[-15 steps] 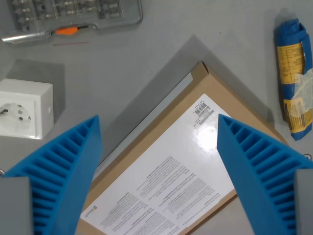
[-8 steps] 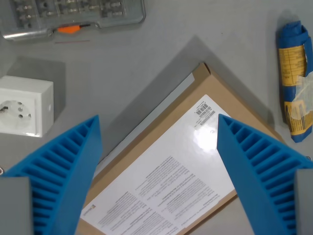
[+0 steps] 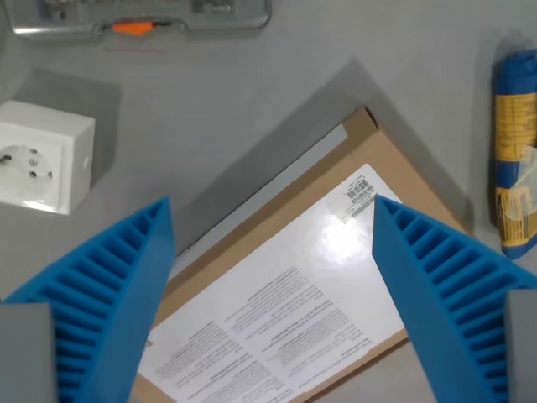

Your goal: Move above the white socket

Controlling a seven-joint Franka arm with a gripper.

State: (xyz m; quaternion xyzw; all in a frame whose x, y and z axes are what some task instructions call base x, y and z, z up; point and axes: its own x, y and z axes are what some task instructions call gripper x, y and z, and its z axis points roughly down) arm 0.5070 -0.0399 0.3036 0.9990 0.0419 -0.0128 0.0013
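The white socket (image 3: 44, 164) is a small square block on the grey table at the wrist view's left edge, its round outlet face turned toward the camera. My gripper (image 3: 270, 220) hangs open over a brown cardboard box, well to the right of the socket. Its two blue ribbed fingers (image 3: 105, 294) frame the box's white label, and nothing is between them.
The cardboard box (image 3: 289, 285) with a printed white label fills the lower middle. A clear plastic tool case (image 3: 138, 15) with an orange part lies along the top edge. A blue and yellow packet (image 3: 516, 138) lies at the right edge.
The camera has moved: the whole scene has slid slightly right and the tool case has slipped toward the top edge. The socket sits a little higher in the picture. The fingers stay open.
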